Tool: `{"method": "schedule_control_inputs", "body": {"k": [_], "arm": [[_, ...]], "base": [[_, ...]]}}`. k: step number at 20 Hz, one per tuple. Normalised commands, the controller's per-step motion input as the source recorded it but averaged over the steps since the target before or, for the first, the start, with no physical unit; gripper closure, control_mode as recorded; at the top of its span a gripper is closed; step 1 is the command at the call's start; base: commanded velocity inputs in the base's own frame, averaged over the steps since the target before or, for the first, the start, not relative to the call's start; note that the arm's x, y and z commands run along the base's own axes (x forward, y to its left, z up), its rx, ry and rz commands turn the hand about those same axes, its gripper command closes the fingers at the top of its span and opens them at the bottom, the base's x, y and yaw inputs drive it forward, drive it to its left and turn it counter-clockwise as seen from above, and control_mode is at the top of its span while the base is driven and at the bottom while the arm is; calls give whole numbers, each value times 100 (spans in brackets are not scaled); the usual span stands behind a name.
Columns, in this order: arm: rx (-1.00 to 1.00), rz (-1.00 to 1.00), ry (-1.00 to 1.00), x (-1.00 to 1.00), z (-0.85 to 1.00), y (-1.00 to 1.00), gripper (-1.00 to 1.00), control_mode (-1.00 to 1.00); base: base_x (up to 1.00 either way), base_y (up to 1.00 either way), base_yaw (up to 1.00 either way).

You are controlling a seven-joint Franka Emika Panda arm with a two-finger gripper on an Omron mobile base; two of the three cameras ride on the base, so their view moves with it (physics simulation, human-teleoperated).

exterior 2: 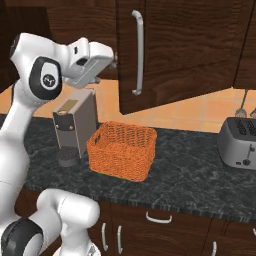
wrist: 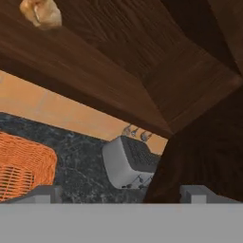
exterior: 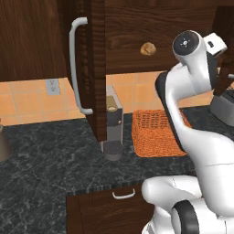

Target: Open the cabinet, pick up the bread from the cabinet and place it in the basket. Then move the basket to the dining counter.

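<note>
Cabinet open, bread on its shelf, basket below on the bench.

In the left base view, the cabinet (exterior: 93, 64) has one door swung out edge-on, its curved handle (exterior: 77, 64) to the left; the bread (exterior: 147, 48) sits on the dark shelf inside, up and to the right of that door. Below the door stands a coffee machine (exterior: 113, 128), and just right of it the orange basket (exterior: 157, 133) rests on the black speckled bench (exterior: 50, 155), partly behind the arm. A toaster (exterior 2: 239, 142) stands well to the right. The pincer (exterior 2: 115, 60) is raised at the cabinet's lower edge; it is wide open.
</note>
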Motion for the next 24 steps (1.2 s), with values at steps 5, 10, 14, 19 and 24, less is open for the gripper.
{"method": "schedule_control_inputs", "body": {"k": [5,10,14,19,24], "arm": [[2,0,10,56,-7,-47,-100,-100],[2,-22,-5,-81,0,-62,-100,-100],[5,-33,-14,-100,0,-49,-100,-100],[9,-36,-9,-79,3,-83,-100,-100],[16,-33,-9,-55,13,-100,-100,-100]], "base": [[0,0,0],[0,0,0],[0,0,0],[0,0,0],[0,0,0]]}}
